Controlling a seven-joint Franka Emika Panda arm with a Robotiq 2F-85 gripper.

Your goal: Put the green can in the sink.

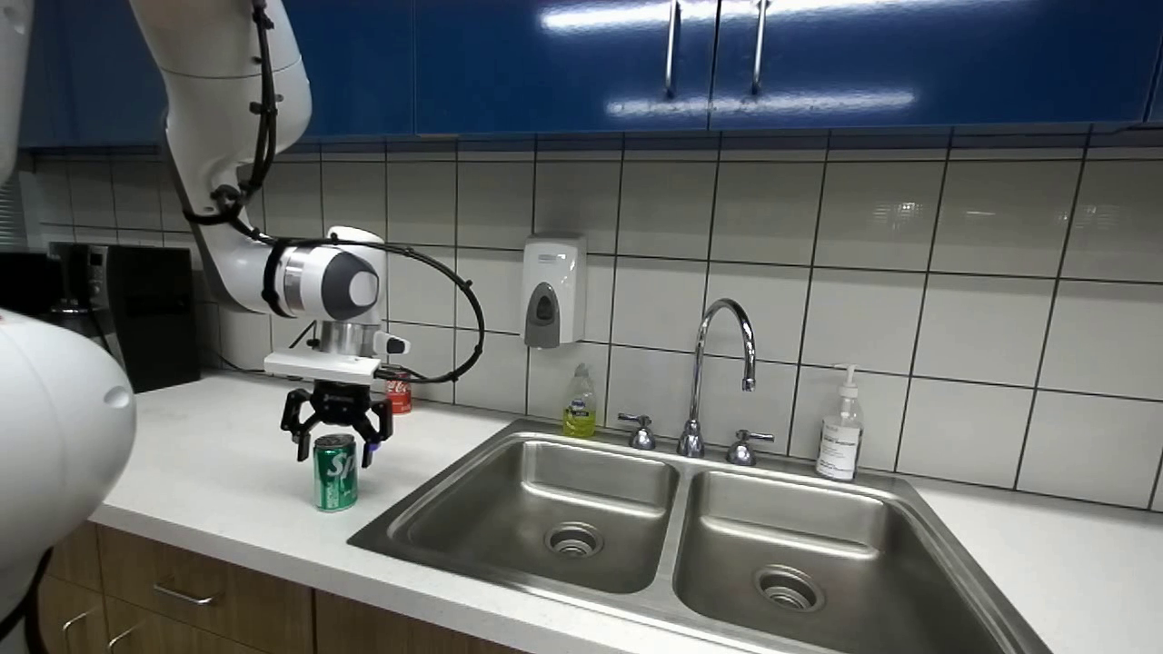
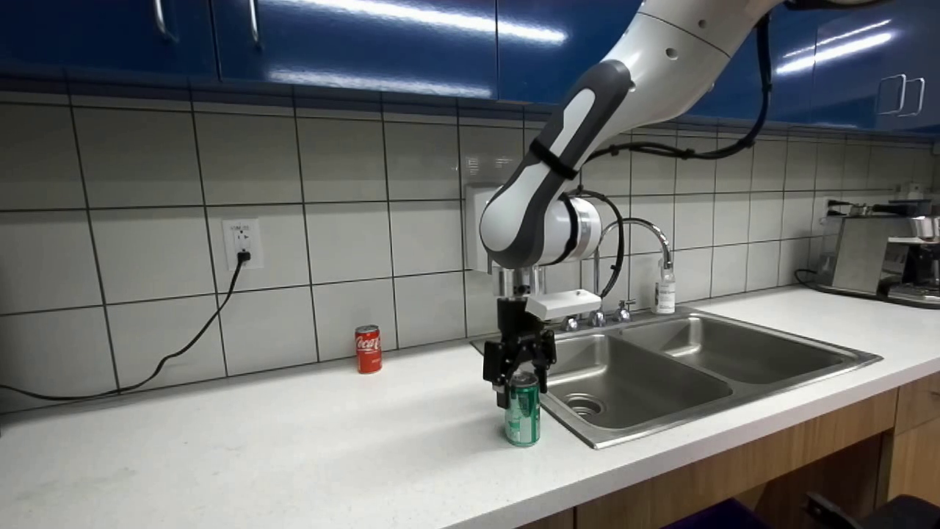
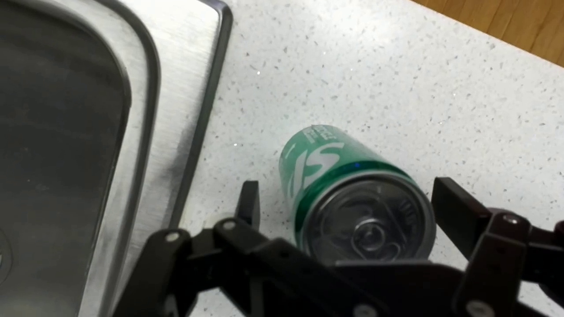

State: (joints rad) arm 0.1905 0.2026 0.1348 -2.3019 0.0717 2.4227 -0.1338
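- Sink [image 1: 672,545]: its rim [image 3: 185,66] could catch a low-carried load; basins [image 1: 600,472] show only drains [image 1: 574,540].
- Gripper [image 1: 335,456]: fingers [image 3: 460,215] parted astride the green can [image 1: 336,477], gripping nothing; uneven gaps could tip it on closing.
- Green can: upright on the counter [image 1: 209,454] beside the sink; unseen fill may make it slip.

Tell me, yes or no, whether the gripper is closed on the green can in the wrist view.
No, the gripper is open: counter shows between one of its fingers and the green can.
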